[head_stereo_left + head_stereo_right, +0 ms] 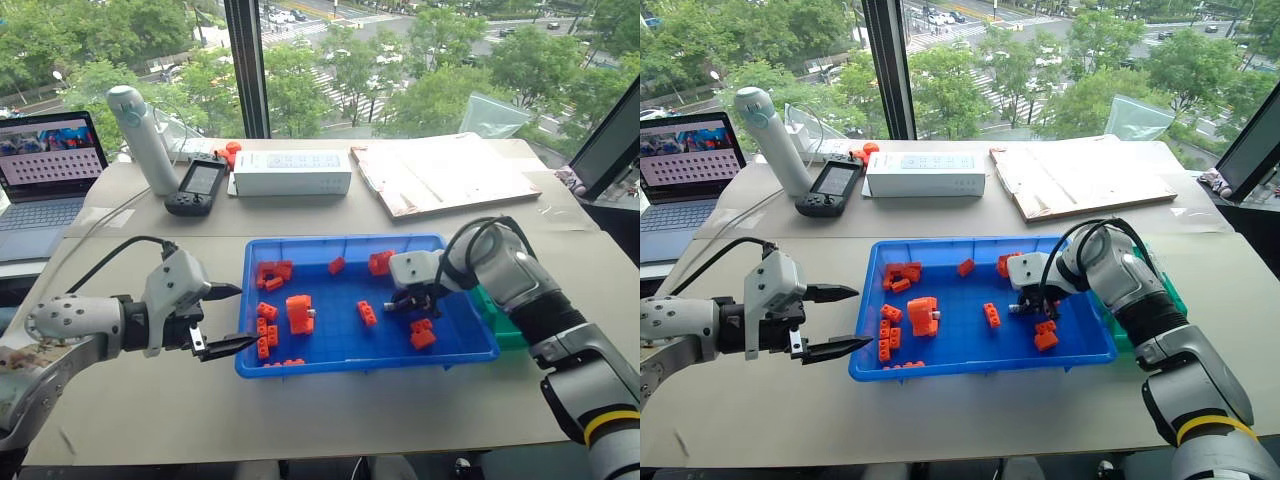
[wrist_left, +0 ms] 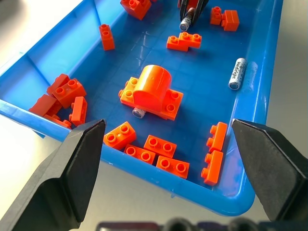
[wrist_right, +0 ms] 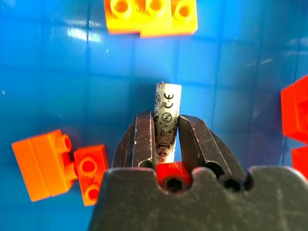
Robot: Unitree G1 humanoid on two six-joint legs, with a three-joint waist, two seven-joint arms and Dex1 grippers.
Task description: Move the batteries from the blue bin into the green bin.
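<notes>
We see the right gripper (image 3: 166, 132) reaching down into the blue bin (image 1: 340, 364), near its right edge, with its two black fingers (image 3: 139, 142) pinched tight on one battery (image 3: 166, 126), which sticks out past the fingertips over the bin floor. Orange bricks (image 1: 422, 333) lie just beside this grip, one pair right next to it and a single brick (image 1: 367, 313) a little toward the bin's middle, so the spot is crowded. In the left wrist view we find a second battery (image 2: 237, 73) lying loose on the bin floor close to one long wall, and the grey end of a third battery (image 2: 139, 112) pokes out from under a large orange block with a rounded top (image 2: 153, 91); that block covers most of it. More bricks are heaped along the bin's left edge (image 1: 266, 333) and in its far left corner (image 1: 273, 272). The left gripper (image 1: 226, 318) hovers just outside the bin's left edge, its fingers spread wide and holding nothing. The green bin (image 1: 498, 320) sits against the blue bin's right edge, largely hidden behind the right arm. Along the table's far edge stand a white box (image 1: 291, 172), a black handheld device (image 1: 200, 186), a white bottle (image 1: 143, 138) and a large flat white board, with a laptop (image 1: 45, 175) at the far left corner.
</notes>
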